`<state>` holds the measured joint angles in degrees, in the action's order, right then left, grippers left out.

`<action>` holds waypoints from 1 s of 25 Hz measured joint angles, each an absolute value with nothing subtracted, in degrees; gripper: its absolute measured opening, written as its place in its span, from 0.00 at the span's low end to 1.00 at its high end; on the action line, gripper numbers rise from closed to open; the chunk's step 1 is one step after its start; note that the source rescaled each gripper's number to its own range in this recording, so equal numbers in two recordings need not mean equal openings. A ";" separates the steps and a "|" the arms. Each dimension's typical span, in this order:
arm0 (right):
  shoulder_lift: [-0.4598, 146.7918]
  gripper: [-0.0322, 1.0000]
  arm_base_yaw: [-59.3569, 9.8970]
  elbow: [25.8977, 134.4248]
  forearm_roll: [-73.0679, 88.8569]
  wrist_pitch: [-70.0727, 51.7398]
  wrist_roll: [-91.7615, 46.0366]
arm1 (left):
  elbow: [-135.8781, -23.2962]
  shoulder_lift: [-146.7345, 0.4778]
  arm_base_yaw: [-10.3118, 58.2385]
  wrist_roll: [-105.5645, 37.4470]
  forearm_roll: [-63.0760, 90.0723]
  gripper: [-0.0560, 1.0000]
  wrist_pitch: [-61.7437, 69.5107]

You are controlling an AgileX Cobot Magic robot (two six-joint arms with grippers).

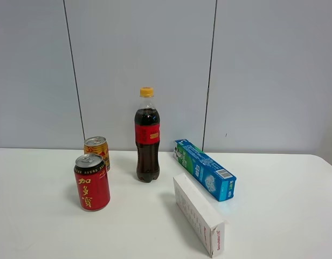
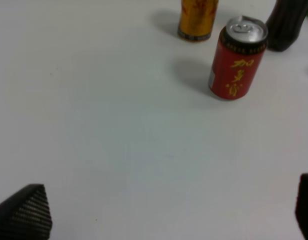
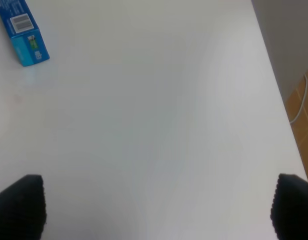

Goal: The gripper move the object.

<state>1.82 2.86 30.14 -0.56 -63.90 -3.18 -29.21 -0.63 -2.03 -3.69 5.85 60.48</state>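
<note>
Cola bottle [image 1: 147, 135]: upright on the white table [image 1: 274, 216], long axis vertical, yellow-orange cap [image 1: 146, 91] uppermost, red label facing the camera. It stands toward the far middle of the table, untouched.

Arms: neither appears in the high view. Each wrist camera looks down over mostly bare tabletop, with dark fingertips at the frame's lower corners.

Left gripper [image 2: 169, 212]: jaws spread wide, holding and touching nothing. Right gripper [image 3: 154, 207]: jaws likewise wide apart, empty.

Near to far: white carton [image 1: 199, 214] lying flat, right of centre; red can with gold characters [image 1: 91, 182] at left; blue-green box [image 1: 204, 169] lying flat, just right of the bottle; gold can [image 1: 97, 152] behind the red can, left of the bottle.
</note>
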 joint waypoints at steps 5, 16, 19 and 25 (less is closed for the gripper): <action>-0.11 1.00 2.86 28.90 -0.61 -61.70 -3.30 | -29.21 -0.63 -2.03 -3.69 5.85 1.00 60.48; -0.11 1.00 2.86 28.90 -0.73 -61.29 -3.30 | -29.21 -0.63 -2.03 -3.69 5.85 1.00 60.48; -0.11 1.00 2.86 28.90 -0.73 -61.29 -3.30 | -29.21 -0.63 -2.03 -3.69 5.85 1.00 60.48; -0.11 1.00 2.86 28.90 -0.73 -61.29 -3.30 | -29.21 -0.63 -2.03 -3.69 5.85 1.00 60.48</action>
